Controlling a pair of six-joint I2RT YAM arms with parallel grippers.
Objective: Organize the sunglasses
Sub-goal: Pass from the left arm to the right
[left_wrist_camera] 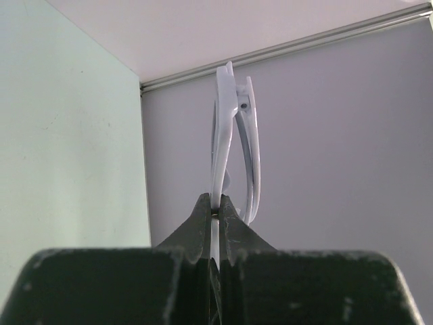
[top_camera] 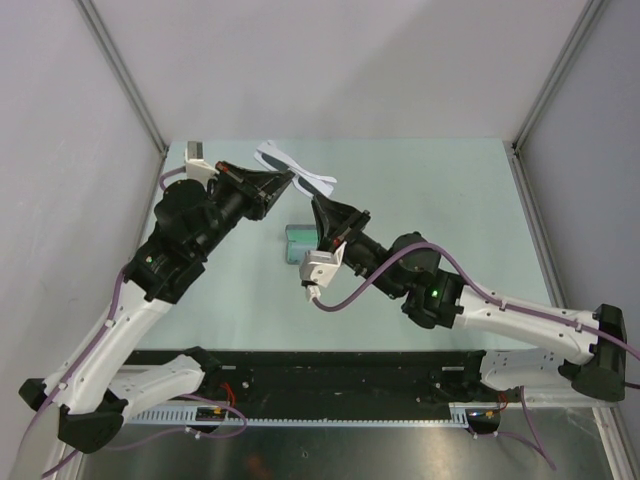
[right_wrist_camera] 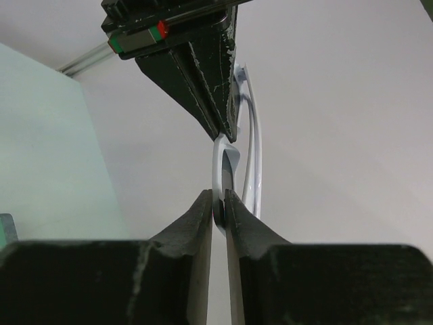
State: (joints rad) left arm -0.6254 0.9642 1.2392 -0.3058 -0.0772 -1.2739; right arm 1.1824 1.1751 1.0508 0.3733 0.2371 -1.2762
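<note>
Sunglasses (top_camera: 292, 166) are seen from above held clear of the pale green bench (top_camera: 450, 200), near its far edge, between the left gripper (top_camera: 288, 179) and the right gripper (top_camera: 317, 201). They are probably shared between two arms so that one can steady the frame while the other works a folding arm. A greenish oblong case (top_camera: 298, 243) lies on the bench just nearer the bases, partly hidden under the right wrist.

From the left wrist, the sunglasses (left_wrist_camera: 222, 142) are viewed edge-on and upright. The left gripper (left_wrist_camera: 215, 207) has its jaws clamped on the thin white frame. A slim arm with a small hinge screw lies close against the front, so it is judged folded or nearly so.

From the right wrist, the right gripper (right_wrist_camera: 220, 203) has its jaws drawn together on a white part of the sunglasses (right_wrist_camera: 252, 145). The left gripper (right_wrist_camera: 224, 132) is seen pinching the same frame from above. Dark lenses are made out only from above.
</note>
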